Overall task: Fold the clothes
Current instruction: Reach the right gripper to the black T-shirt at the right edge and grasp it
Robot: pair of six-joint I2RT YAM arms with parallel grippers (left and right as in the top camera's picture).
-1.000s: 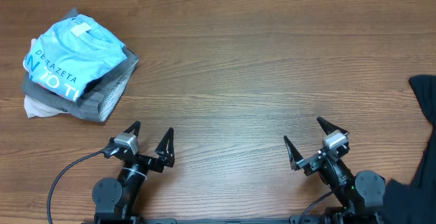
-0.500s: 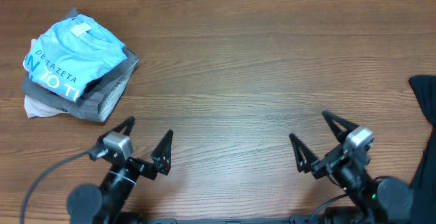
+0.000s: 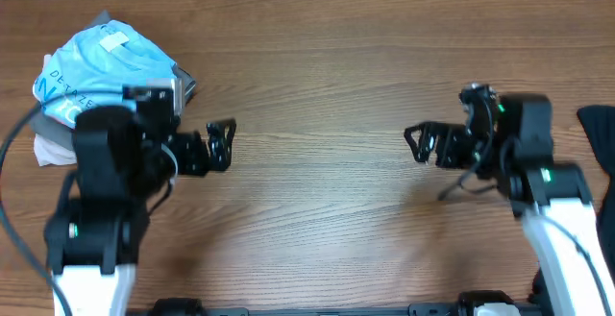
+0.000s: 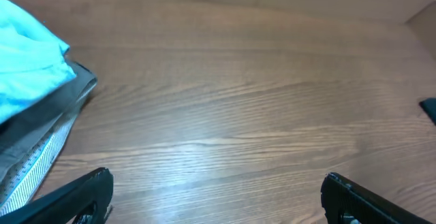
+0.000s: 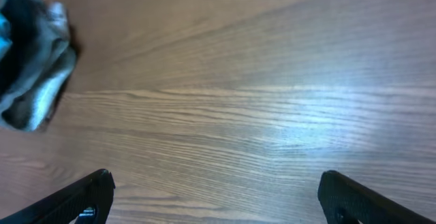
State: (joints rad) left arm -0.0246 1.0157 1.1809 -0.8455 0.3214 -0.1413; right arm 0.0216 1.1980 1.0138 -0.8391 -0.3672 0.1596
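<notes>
The black T-shirt (image 3: pixel 600 133) is lying at the far right edge of the overhead frame, partly cut off, on the wooden table (image 3: pixel 317 76). Well to its left, the right gripper (image 3: pixel 420 144) is hovering with its jaws spread wide, holding nothing. At centre left, the left gripper (image 3: pixel 222 144) is gaping just as empty, near the light blue shirt (image 3: pixel 86 66) sitting on grey garments (image 4: pixel 48 122) in the upper left.

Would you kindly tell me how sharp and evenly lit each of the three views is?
Overhead: evenly lit, grain sharp, black T-shirt cropped at the right edge. Left wrist: soft sheen on the table, otherwise clear. Right wrist: pale glare on the wood, garment pile at upper left blurred.
</notes>
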